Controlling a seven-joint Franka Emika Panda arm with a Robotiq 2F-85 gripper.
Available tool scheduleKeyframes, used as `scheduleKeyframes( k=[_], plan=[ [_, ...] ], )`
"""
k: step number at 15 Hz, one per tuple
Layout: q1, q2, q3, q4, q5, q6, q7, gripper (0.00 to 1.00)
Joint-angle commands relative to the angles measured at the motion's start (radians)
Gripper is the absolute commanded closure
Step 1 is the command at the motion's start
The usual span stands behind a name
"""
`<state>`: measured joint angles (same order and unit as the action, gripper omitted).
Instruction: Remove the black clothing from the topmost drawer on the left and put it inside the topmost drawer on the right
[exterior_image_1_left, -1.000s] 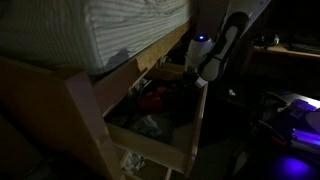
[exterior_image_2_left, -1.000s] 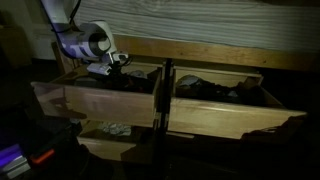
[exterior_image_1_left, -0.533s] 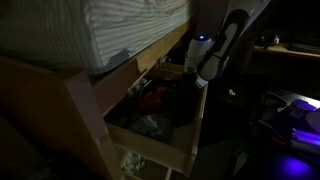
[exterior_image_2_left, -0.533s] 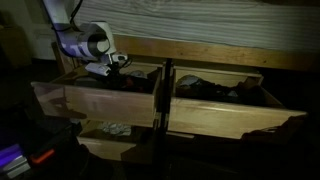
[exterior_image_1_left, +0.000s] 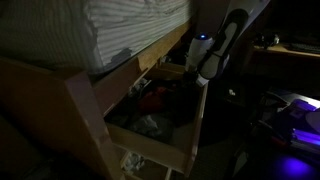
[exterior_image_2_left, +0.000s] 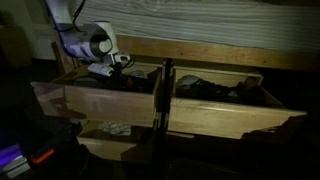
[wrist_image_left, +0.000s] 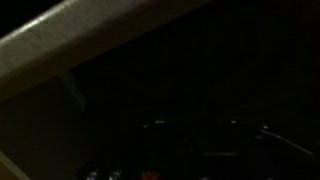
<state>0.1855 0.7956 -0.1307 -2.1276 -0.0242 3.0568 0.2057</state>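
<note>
An exterior view looks from in front of the bed, at middle distance, straight at the left top drawer (exterior_image_2_left: 95, 100) and the right top drawer (exterior_image_2_left: 225, 112). The gripper (exterior_image_2_left: 120, 62) is behind the left front board. An exterior view looks from the side, closer, along the drawer fronts toward its fingers, under the mattress (exterior_image_1_left: 90, 30). Both exterior views share the arm (exterior_image_1_left: 225, 45) and the open drawers. The wrist view is very close and dark, and a pale wooden edge (wrist_image_left: 90, 35) crosses it slantwise.
</note>
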Motion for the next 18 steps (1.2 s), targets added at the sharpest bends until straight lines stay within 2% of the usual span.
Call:
scheduleKeyframes(
  k=[1,5,7,8,9,10,11,13,15,18],
  plan=[
    [0.025,0.001,-0.034,-0.004,0.010,0.014,-0.013,0.97],
    [0.033,0.002,-0.044,-0.004,0.015,0.022,-0.007,1.00],
    [0.010,-0.003,-0.018,-0.006,0.023,0.011,-0.013,0.99],
    [-0.006,-0.014,0.001,-0.009,0.026,-0.031,-0.021,0.99],
    [0.015,-0.023,-0.017,-0.013,0.032,-0.087,-0.003,0.99],
    [0.004,-0.080,-0.033,-0.020,0.028,-0.166,-0.012,0.99],
    [0.013,-0.101,-0.051,-0.021,0.030,-0.189,0.006,0.99],
    [0.069,-0.179,-0.143,-0.030,0.010,-0.249,0.077,0.99],
    [0.124,-0.254,-0.245,-0.045,-0.035,-0.246,0.165,0.99],
    [0.244,-0.349,-0.441,-0.060,-0.162,-0.226,0.351,0.99]
  ],
)
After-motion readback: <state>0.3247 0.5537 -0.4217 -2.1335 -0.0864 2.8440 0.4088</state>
